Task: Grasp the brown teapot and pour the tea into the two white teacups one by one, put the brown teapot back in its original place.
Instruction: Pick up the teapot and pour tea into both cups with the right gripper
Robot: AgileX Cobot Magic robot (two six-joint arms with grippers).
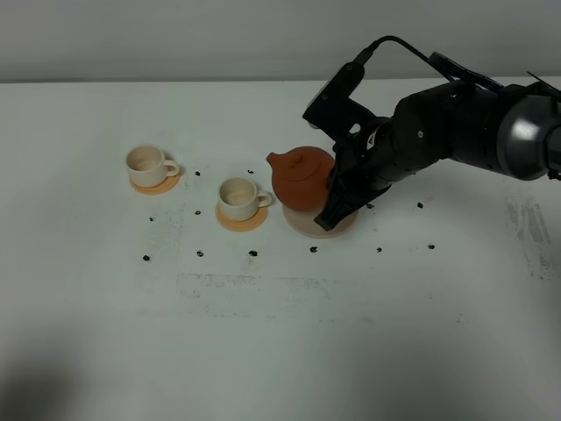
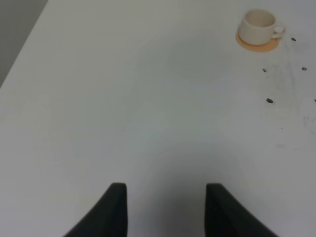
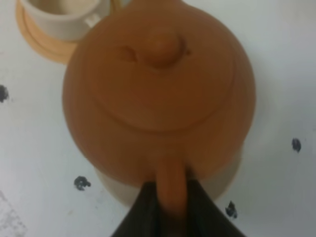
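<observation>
Behind the squat reddish-brown clay teapot (image 3: 158,94), my right end effector (image 3: 170,205) is clamped on the thin loop handle (image 3: 170,187), one dark finger against each side of it. That narrow hold is my worry. The body looks heavy and lies entirely ahead of the grip, so while lifted it may swing or slip about the handle, and the spout would dip early and spill on the white desk (image 1: 263,333). The knobbed lid (image 3: 160,49) seems only to rest in place, and a steep tilt could drop it onto a cup. The nearer small cream-white teacup (image 1: 237,198), on its orange round coaster (image 1: 238,224), stands just beside the spout, so a careless sweep could knock it. The farther teacup (image 1: 146,163) is well apart, on my left arm's side. The teapot is held above the round pale beige disc (image 1: 307,230), directly ahead of my right end effector. My left end effector (image 2: 165,197) hangs partly open over bare desk, holding nothing.
</observation>
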